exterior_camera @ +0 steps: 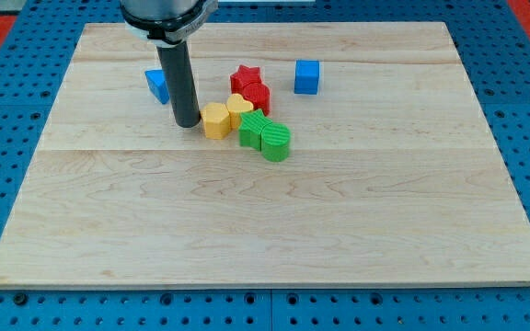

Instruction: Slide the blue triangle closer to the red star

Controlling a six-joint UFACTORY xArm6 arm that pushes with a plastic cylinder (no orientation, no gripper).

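Observation:
The blue triangle (157, 85) lies at the view's upper left, partly hidden behind my rod. The red star (245, 75) sits to its right, at the top of a cluster of blocks. My tip (187, 122) rests on the board just below and to the right of the blue triangle, and just left of the yellow hexagon (215, 120). The rod stands between the blue triangle and the cluster.
Below the red star are a second red block (257, 97), a yellow heart-like block (239, 109) and two green blocks (254, 129) (275, 141). A blue cube (307, 77) stands apart at the view's upper right. The wooden board (265, 230) lies on a blue pegboard.

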